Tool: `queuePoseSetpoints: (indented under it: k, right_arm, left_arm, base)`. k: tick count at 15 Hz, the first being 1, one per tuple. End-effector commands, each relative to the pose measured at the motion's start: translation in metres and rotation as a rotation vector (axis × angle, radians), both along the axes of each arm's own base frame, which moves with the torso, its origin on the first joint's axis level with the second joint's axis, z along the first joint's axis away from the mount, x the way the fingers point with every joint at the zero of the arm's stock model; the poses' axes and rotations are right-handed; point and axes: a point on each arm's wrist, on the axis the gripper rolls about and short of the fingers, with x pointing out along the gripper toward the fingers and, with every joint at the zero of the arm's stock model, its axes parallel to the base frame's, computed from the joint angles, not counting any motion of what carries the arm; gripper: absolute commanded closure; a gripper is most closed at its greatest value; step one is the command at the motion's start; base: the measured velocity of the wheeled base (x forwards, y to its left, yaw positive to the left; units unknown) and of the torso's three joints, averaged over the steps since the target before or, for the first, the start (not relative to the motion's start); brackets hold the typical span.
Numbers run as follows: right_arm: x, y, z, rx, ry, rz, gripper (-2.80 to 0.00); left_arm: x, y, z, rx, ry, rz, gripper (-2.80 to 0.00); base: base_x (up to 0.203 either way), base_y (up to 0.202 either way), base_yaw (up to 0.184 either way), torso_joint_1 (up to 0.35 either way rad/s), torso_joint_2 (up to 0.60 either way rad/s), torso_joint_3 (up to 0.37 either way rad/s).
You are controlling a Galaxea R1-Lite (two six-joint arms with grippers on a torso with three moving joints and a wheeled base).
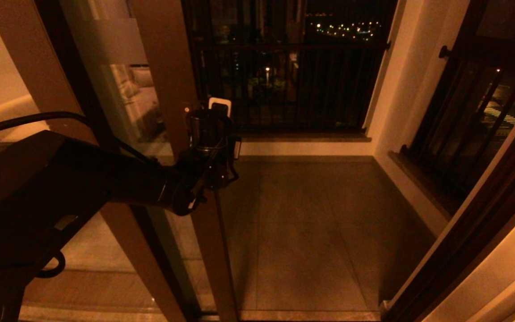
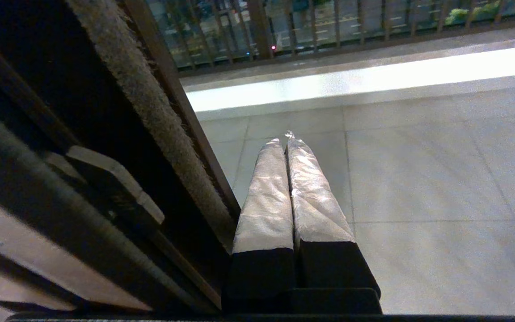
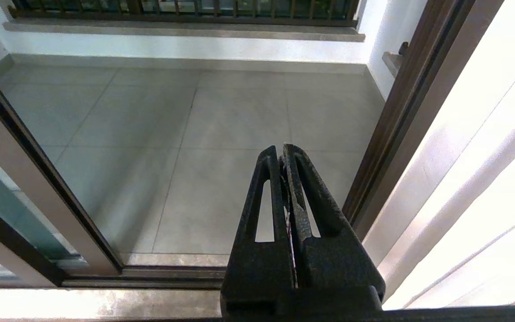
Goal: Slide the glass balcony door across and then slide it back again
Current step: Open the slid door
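Note:
The glass balcony door (image 1: 114,89) stands at the left, with a frosted band high on its pane and a brown stile (image 1: 163,67) at its free edge. The doorway to its right is open. My left gripper (image 1: 218,109) reaches from the left to that edge at mid height. In the left wrist view this gripper (image 2: 284,137) is shut with nothing in it. Its tape-wrapped fingers (image 2: 264,201) lie right beside the door's edge and its brush seal (image 2: 150,116). My right gripper (image 3: 280,150) is shut and empty. It hangs over the threshold, away from the door (image 3: 29,188).
The tiled balcony floor (image 1: 311,223) lies beyond the opening, closed off by a black-barred railing (image 1: 293,80). The dark door jamb (image 3: 400,116) and pale wall (image 3: 485,156) stand at the right. The floor track (image 3: 150,273) runs along the threshold.

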Motion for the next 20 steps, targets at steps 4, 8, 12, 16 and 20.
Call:
queuePoseSetpoints:
  k: [4,8,12,16,20]
  right_arm:
    - [0.0,0.0,0.0,-0.001,0.002,0.001,0.0]
    - [0.0,0.0,0.0,-0.001,0.002,0.001,0.0]
    - [0.0,0.0,0.0,-0.001,0.002,0.001,0.0]
    - [0.0,0.0,0.0,-0.001,0.002,0.001,0.0]
    - [0.0,0.0,0.0,-0.001,0.002,0.001,0.0]
  left_arm:
    - [-0.003,0.007,0.0,0.003,0.005,0.015,0.0]
    - [0.0,0.011,-0.001,0.004,0.009,0.028,0.0]
    - [0.002,0.024,-0.004,0.006,0.02,0.052,0.0]
    - [0.003,0.033,-0.006,0.005,0.015,0.072,0.0]
    - [0.006,0.039,-0.007,0.006,0.017,0.086,0.0]
  base:
    - [0.0,0.0,0.0,0.0,0.0,0.0]
    - [0.0,0.0,0.0,0.0,0.0,0.0]
    - [0.0,0.0,0.0,0.0,0.0,0.0]
    - [0.0,0.0,0.0,0.0,0.0,0.0]
    - [0.0,0.0,0.0,0.0,0.0,0.0]
